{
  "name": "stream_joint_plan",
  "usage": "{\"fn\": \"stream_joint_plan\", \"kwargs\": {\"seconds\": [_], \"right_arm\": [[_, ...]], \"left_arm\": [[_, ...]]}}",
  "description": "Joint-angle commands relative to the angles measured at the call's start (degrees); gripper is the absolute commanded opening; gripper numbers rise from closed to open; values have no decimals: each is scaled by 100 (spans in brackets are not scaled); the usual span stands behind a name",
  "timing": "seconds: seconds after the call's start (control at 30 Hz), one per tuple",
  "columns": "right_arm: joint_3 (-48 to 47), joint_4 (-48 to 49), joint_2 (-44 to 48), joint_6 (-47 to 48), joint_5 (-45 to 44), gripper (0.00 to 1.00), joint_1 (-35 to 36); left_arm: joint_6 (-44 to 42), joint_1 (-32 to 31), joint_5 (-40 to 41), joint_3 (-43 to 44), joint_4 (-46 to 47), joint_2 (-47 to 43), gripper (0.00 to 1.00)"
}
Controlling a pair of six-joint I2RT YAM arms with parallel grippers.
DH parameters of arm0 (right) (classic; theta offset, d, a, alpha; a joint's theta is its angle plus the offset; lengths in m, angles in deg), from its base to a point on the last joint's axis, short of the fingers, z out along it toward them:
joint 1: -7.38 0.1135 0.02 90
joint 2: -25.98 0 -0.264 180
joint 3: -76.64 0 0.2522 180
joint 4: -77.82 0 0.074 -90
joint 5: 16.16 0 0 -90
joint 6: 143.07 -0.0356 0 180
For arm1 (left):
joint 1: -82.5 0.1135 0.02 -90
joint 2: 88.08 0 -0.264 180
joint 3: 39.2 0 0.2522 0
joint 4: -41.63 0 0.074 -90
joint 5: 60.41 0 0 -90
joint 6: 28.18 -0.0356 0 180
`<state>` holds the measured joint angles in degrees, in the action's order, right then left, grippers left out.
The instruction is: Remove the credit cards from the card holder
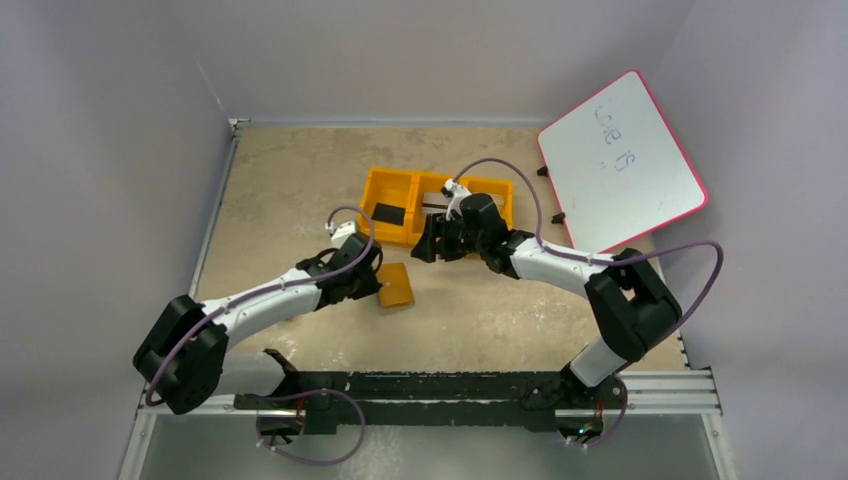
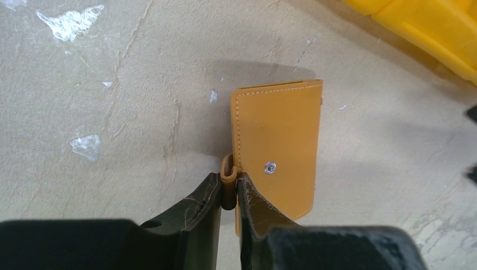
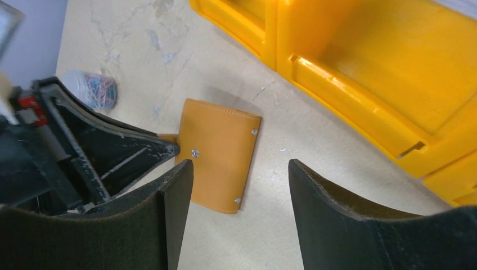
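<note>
Left gripper (image 2: 228, 194) is down at table (image 2: 112, 112) level, its jaws pinched nearly together on the small strap tab (image 2: 226, 171) that loops off the edge of the card holder (image 2: 278, 140). The tab sits squarely between the two fingertips, touching both. The tan holder lies flat just beyond those fingertips and a little to their right, folded shut, with the metal stud (image 2: 270, 167) facing up near the gripped corner. Folded like that, no credit cards show. Over to the right gripper (image 3: 241, 171): its jaws stand wide apart with nothing between them, and it hangs above the table without touching anything. From its wrist view the holder lies ahead of and below its left finger, with the other arm's black fingertip meeting the holder's edge. The orange tray (image 3: 349, 107) is just to the right of this gripper and beyond it, apart from the holder. From overhead, a black block (image 1: 388, 213) lies in the tray's left compartment, and a pink-rimmed whiteboard (image 1: 620, 160) leans well off to the right.
</note>
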<state>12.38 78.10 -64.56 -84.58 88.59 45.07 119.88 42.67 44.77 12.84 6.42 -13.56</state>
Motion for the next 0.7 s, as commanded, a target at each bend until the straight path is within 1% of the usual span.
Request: {"fn": "stream_joint_plan", "kwargs": {"seconds": [0.0,0.03,0.13,0.23,0.27,0.37,0.43,0.53,0.67], "right_arm": [[-289,-58,-195,86,145,66,141],[-293,-67,-226,90,162,66,149],[-348,-85,-319,144,321,66,167],[-398,-198,-335,128,420,68,168],[-385,-251,-322,-12,553,69,164],[-371,-274,-269,-206,555,70,116],[-386,-329,-240,-230,545,70,116],[-251,-416,-134,-427,272,69,116],[-27,-275,-10,-619,156,70,92]], "left_arm": [[88,-21,173,-89,418,-417,15],[84,-18,170,-102,445,-461,15],[-29,-23,34,-92,598,-617,9],[-277,-22,-145,6,784,-883,8],[-370,-22,-147,24,833,-993,9],[-555,-20,-274,71,1043,-1218,10],[-672,-22,-560,140,1228,-1199,10],[-843,-24,-1002,300,1288,-955,10],[-835,-22,-952,205,1278,-835,10]]}}
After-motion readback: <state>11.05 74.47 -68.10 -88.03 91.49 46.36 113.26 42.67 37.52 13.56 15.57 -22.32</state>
